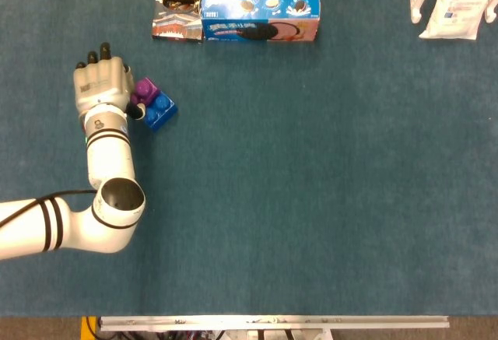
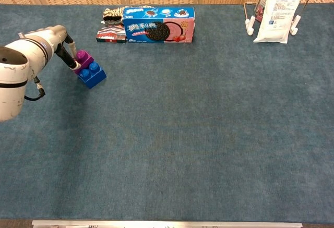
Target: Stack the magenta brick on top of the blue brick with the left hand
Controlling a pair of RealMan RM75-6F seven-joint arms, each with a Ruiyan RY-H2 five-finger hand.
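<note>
Pinching the magenta brick (image 1: 144, 89) between whitish fingertips (image 2: 70, 61), the left robot hand (image 1: 99, 83) sits at the far left of the table (image 1: 311, 184), wrist pointing back toward the robot. The chest view shows two slim fingers reaching down onto the brick's left side; the rest of the robot hand is turned away from both cameras, so how widely the other fingers are spread I cannot tell.

The magenta brick rests on the left half of the blue brick (image 1: 159, 110), leaving the blue studs on the right half uncovered (offset stack, not centred). It looks roughly level in the chest view; whether its underside is fully seated on the studs cannot be read at this scale.

Step in hand, by my judgement: the placing or pressing-down stage, near the end of the task. The next move calls for a short downward press to lock the studs, then a clean parting of the fingers and a lift straight away, without dragging the pair sideways. Risk: the blue brick is light and free on the cloth, so a sideways pull could slide or tip both.

Farther out, a cookie box (image 1: 260, 17) and a snack packet (image 1: 187, 1) lie at the far edge. The right robot hand is out of frame.
</note>
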